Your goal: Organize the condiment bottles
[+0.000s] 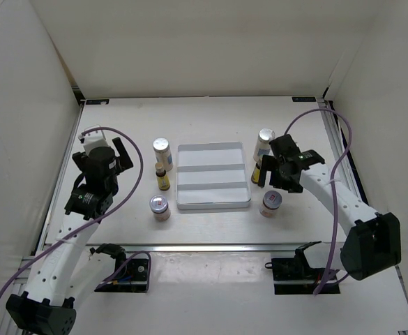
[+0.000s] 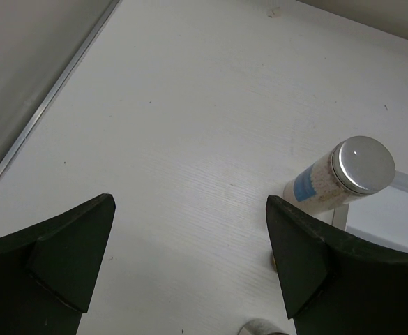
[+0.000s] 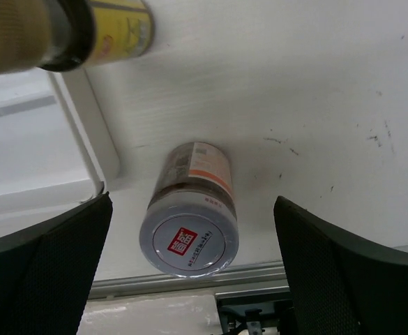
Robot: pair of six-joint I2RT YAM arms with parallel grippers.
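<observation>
A white three-section tray (image 1: 213,206) lies mid-table. Left of it stand a tall white bottle (image 1: 162,152), a slim yellow bottle (image 1: 162,177) and a short jar (image 1: 160,207). Right of it stand a white bottle (image 1: 263,143), a yellow bottle (image 1: 257,172) partly hidden by my right gripper, and a short jar (image 1: 270,203). My left gripper (image 1: 122,155) is open and empty, left of the white bottle (image 2: 343,174). My right gripper (image 1: 265,174) is open above the table; the red-marked jar (image 3: 190,223) shows between its fingers, untouched, with the yellow bottle (image 3: 85,31) behind.
White walls enclose the table on the left, back and right. A metal rail (image 1: 210,246) runs along the front edge, also seen in the right wrist view (image 3: 190,283). The tray's rim (image 3: 92,132) lies just left of the right jar.
</observation>
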